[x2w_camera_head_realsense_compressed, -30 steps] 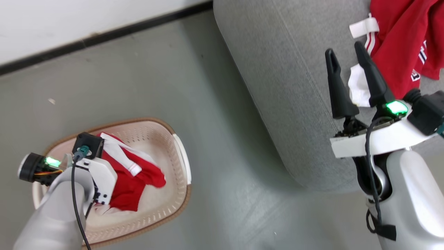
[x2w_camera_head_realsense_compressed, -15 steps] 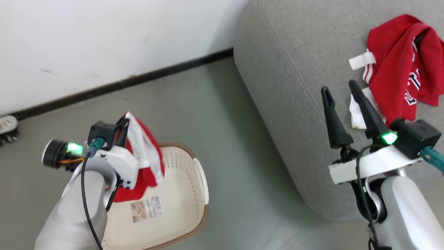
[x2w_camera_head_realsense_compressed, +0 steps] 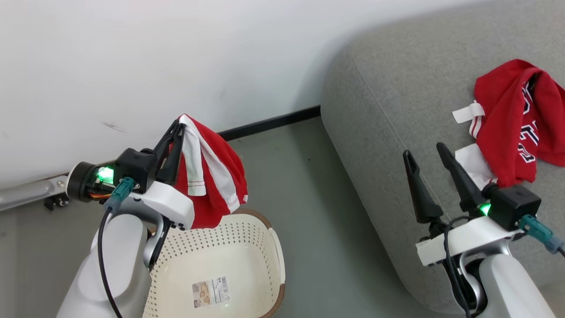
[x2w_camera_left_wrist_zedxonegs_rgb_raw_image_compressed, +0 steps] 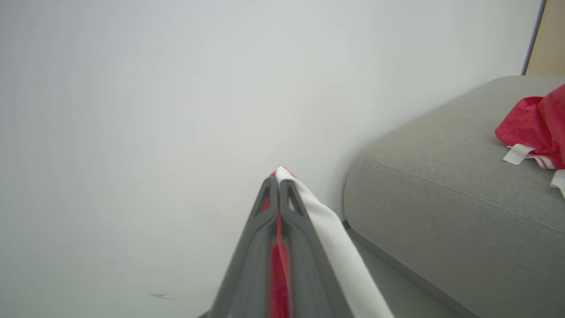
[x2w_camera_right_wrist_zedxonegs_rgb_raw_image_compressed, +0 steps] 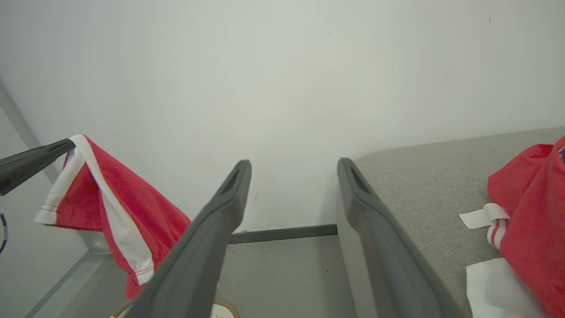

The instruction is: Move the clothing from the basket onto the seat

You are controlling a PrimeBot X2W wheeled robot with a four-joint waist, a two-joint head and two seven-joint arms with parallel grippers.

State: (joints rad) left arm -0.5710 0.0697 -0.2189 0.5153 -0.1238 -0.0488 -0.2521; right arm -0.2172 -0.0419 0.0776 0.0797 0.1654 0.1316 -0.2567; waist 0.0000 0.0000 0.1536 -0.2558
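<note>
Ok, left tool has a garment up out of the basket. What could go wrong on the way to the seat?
1. The left tool pinches the held garment just at its fingertips, with most of the cloth hanging to one side; it could slip out in a fast swing.
2. The right tool stands open at the seat edge, on the likely path; the cloth might catch on it.

the basket (x2w_camera_head_realsense_compressed: 276,260) runs off the bottom edge of the head view, and its left side is hidden behind the left forearm (x2w_camera_head_realsense_compressed: 110,265). print on its paper label (x2w_camera_head_realsense_compressed: 211,291) is too small to read. the seat (x2w_camera_head_realsense_compressed: 388,110) and the lying garment (x2w_camera_head_realsense_compressed: 507,128) are cut by the right edge; that garment's lettering is folded, unreadable. the left end effector (x2w_camera_head_realsense_compressed: 178,126) hides the pinched fold of the held garment (x2w_camera_head_realsense_compressed: 212,176).
</note>
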